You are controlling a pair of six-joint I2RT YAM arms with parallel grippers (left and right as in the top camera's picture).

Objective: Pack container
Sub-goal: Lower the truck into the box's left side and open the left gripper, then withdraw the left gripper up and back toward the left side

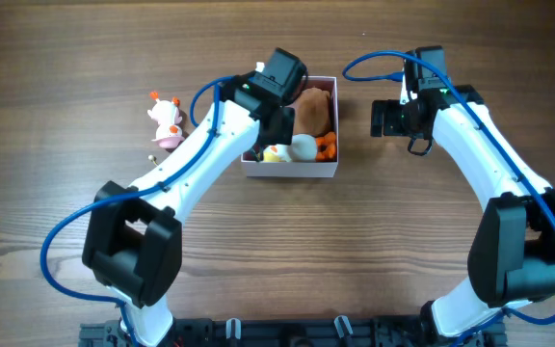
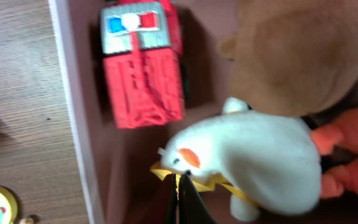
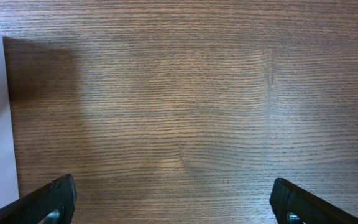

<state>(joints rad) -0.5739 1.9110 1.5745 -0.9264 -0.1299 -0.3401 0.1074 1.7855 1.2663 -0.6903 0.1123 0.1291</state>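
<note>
Spread right hand [image 3: 173,202] over wood-grain table [image 3: 179,93]

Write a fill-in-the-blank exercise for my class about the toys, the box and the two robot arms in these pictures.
1. Inside the box, beside the white duck, lies a toy truck coloured ____.
2. The end effector above the box belongs to the ____ arm.
3. The right end effector hangs over bare table with its fingers ____.

Missing words: red; left; open.
</note>
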